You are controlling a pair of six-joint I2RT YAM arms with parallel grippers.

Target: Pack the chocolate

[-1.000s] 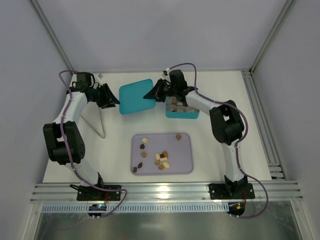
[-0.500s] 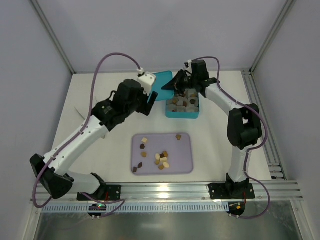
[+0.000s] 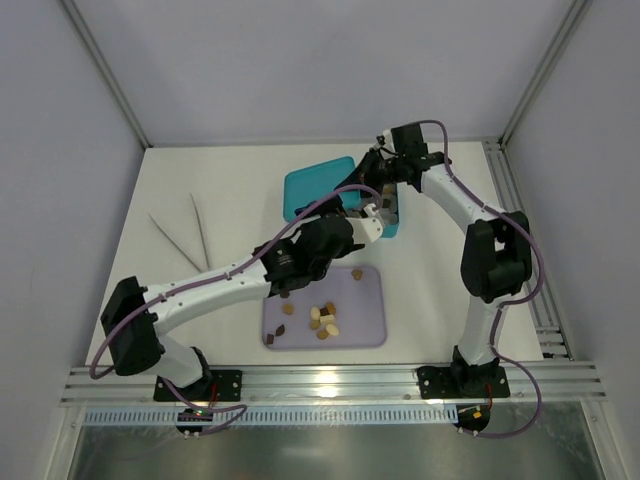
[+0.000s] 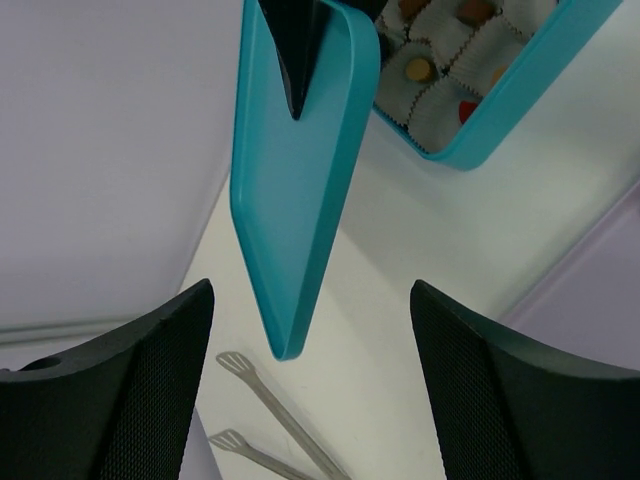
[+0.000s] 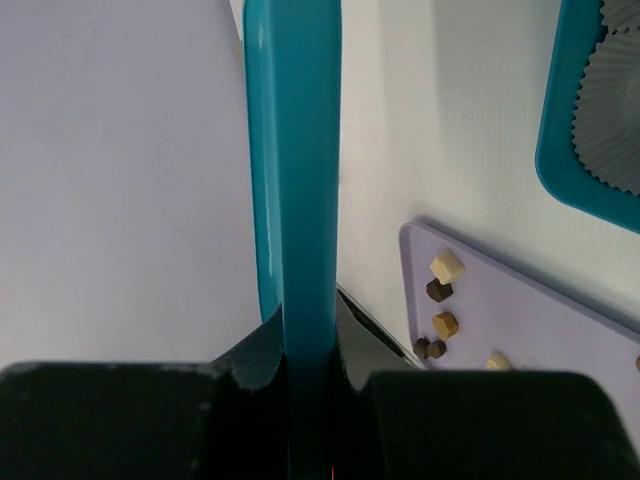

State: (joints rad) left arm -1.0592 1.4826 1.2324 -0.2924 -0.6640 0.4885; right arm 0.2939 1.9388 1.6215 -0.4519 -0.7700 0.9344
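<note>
Your bench point(image 3: 430, 285) is closed in by grey walls at the back and on both sides, and a metal rail point(image 3: 535, 270) runs down its right edge. White bench shows between the purple tray point(image 3: 370, 332) and that rail. On the left side lie the tongs point(image 3: 190, 238), well apart from everything else.

Your left arm reaches across the middle, and its wrist covers part of the blue box point(image 4: 520, 92) and the tray's far edge. Your left gripper point(image 4: 310, 290) has its fingers wide apart and holds nothing. It points at the blue lid point(image 3: 318, 185).

Your right gripper point(image 5: 308, 335) is clamped tight on one edge of the lid. The lid is tipped up on its side, just left of the box. You cannot tell if its low edge touches the bench.

The chocolate point(image 3: 322, 318) is in two places. Some small brown, tan and cream pieces lie loose on the purple tray, near you. Other pieces sit in white paper cups point(image 4: 440, 100) inside the open blue box, at the back.
</note>
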